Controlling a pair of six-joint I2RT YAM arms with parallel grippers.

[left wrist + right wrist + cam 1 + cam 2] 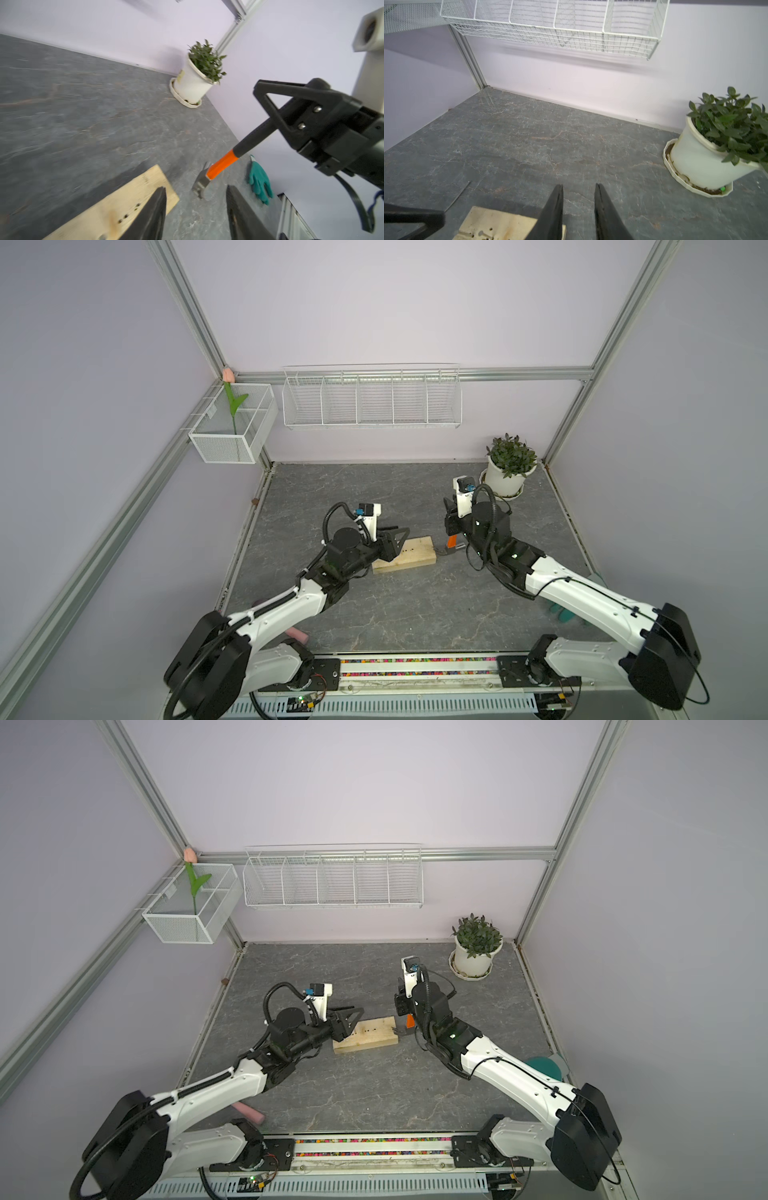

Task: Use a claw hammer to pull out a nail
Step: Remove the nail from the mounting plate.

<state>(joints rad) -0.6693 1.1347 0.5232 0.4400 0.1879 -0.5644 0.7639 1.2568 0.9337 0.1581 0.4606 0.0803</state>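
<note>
The left end effector (403,529), jaws apart and empty, is hovering over the wooden block's (415,556) 9 o'clock end. It should be pinning that end to the desk (374,614). The claw hammer (223,164) is sitting head-down just beside the block's 3 o'clock end, with the right end effector (268,122) clamping its black handle. No nail is showing clearly, so the claw wants slow, low hooking.

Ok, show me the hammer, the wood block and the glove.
hammer (223,165), left wrist view, on its orange neck.
wood block (415,556), in a top view, on its bare top face.
glove (258,180), left wrist view, on the palm.
</note>
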